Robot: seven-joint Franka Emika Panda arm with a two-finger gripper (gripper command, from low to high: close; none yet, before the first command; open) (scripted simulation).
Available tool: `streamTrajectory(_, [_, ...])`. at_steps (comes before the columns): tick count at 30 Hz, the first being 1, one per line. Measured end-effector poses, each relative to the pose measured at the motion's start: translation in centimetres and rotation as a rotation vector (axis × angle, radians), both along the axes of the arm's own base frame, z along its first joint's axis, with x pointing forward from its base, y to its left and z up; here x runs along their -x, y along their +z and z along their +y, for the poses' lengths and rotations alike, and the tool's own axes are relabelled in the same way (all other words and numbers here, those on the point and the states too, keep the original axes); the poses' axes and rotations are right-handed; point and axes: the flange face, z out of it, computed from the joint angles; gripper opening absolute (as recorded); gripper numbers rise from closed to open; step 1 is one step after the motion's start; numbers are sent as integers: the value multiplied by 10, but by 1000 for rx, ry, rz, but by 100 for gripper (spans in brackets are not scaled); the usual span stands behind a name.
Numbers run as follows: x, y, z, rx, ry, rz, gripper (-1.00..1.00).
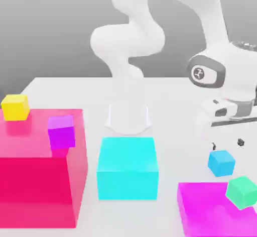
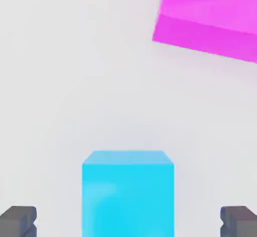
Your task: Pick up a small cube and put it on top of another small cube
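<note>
The small sky-blue cube (image 1: 222, 162) rests on the white table at the exterior view's right. My gripper (image 1: 227, 143) hangs just above it, open and holding nothing. In the hand view the same cube (image 2: 128, 193) lies centred between the two dark fingertips (image 2: 18, 221), and a wide gap separates it from each. Other small cubes stand around: a mint-green one (image 1: 242, 192) on the flat magenta block (image 1: 213, 211), a purple one (image 1: 61, 131) and a yellow one (image 1: 15, 107) on the big pink block (image 1: 40, 173).
A large cyan cube (image 1: 128, 168) stands mid-table in front of the arm's base. The magenta block (image 2: 211, 20) lies close beside the sky-blue cube. The pink block takes up the exterior view's left.
</note>
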Motion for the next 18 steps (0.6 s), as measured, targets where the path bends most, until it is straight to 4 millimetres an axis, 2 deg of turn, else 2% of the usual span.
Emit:
streamTrajectory(2, [1,-20,0,1,0,2,0])
streamTrajectory(3, [2,-30,-1,1,1,2,-100])
streamTrajectory(10, [2,-32,-1,1,1,1,-100])
streamTrajectory(16, [1,20,-1,3,1,-1,-100])
streamTrajectory(18, [5,30,10,-3,82,-4,-100])
